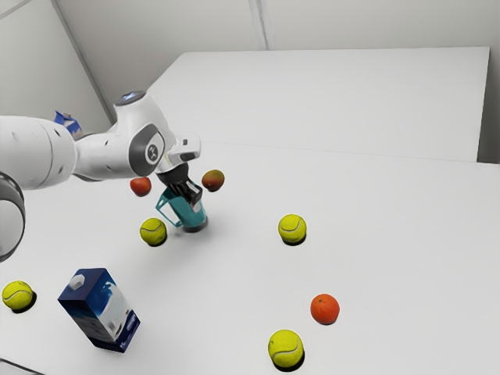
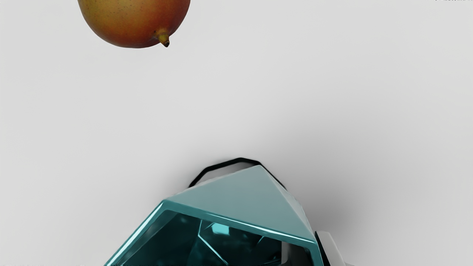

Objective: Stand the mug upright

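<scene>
One teal mug [image 1: 186, 213], mouth up, near-upright, beside tennis ball [image 1: 153, 231]; gripper [image 1: 193, 198] clamped on its wall. Risks: release with base uneven might have tipped it; snag on rim while withdrawing, toppled it.

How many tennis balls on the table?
4: one ball beside the mug; one ball toward the exterior view's right from it; one ball near the orange; one ball at the exterior view's left edge. The arm may hide more.
</scene>
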